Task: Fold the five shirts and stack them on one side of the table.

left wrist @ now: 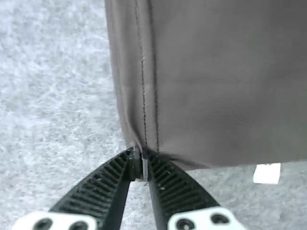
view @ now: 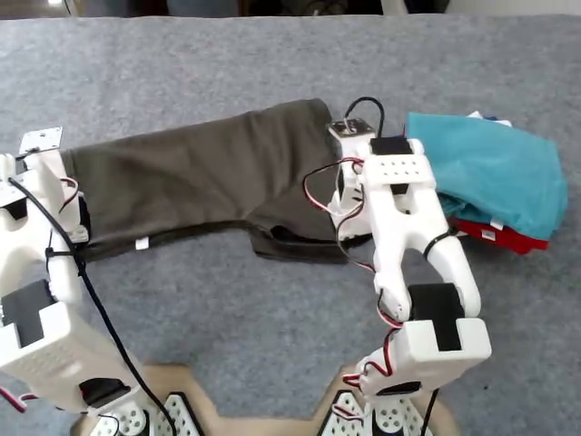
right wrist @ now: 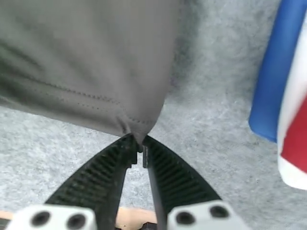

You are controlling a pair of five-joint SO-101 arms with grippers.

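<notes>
- Dark olive-grey cloth shirt (view: 200, 173): spread lengthwise across the middle of the table, lying flat, with a rumpled fold of the same cloth poking out along its near edge under the right arm.
- Left gripper (left wrist: 143, 158): black ribbed fingers clenched on the stitched hem corner at the shirt's left end, the cloth pinched right at the tips.
- Right gripper (right wrist: 140, 146): fingers clenched in the same way, grasping a seamed corner of the same shirt at its right end.
- Small white label (left wrist: 266, 173): just past the shirt's near edge, close to the left gripper; attached to the shirt or loose, cannot tell.
- Teal folded shirt (view: 490, 173): on the right side of the table, topmost on a pile, near the olive shirt's right end.
- Red folded shirt (view: 504, 238): beneath the teal one, only its near edge peeking out.
- Blue cloth edge (right wrist: 271, 72): at the side of the pile in the right wrist view, with white and red cloth just beside it.
- Grey felt-like table cover (view: 272, 54): under everything, reaching to the far edge.
- White arm segments with black and red wires: one at each end of the olive shirt.
</notes>
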